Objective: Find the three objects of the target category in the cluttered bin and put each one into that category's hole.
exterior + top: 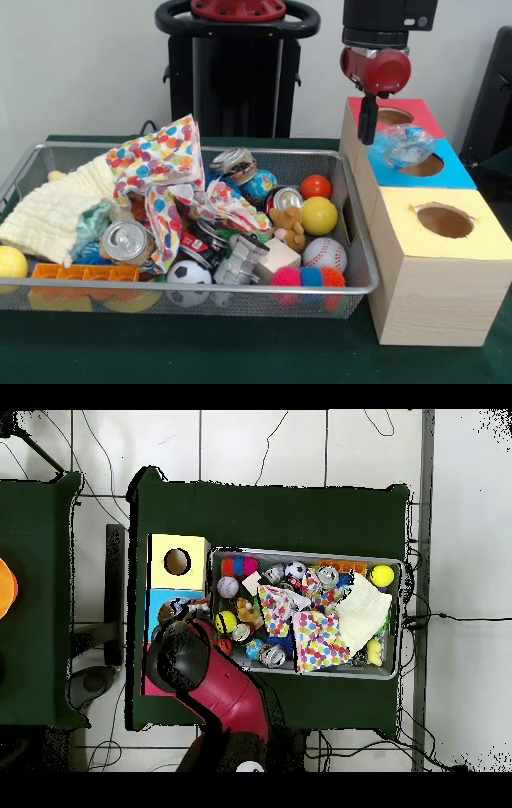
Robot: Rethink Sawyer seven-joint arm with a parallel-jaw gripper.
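Whether the jaws are wide or narrow we cannot tell; the gripper hangs over the blue-topped box, just beside a crumpled clear plastic bottle resting at that box's hole.

At six o'clock in the front view sits the bin, a shallow silver wire-mesh basket. Nearest us inside it we see a soccer ball, a spiky rubber ball and a stitched baseball. Beyond lie a shiny can, a smooth yellow ball, a dotted cloth and a ribbed cream towel. At three o'clock stands the yellow-topped wooden box, its round hole empty; the red-topped box is farthest.
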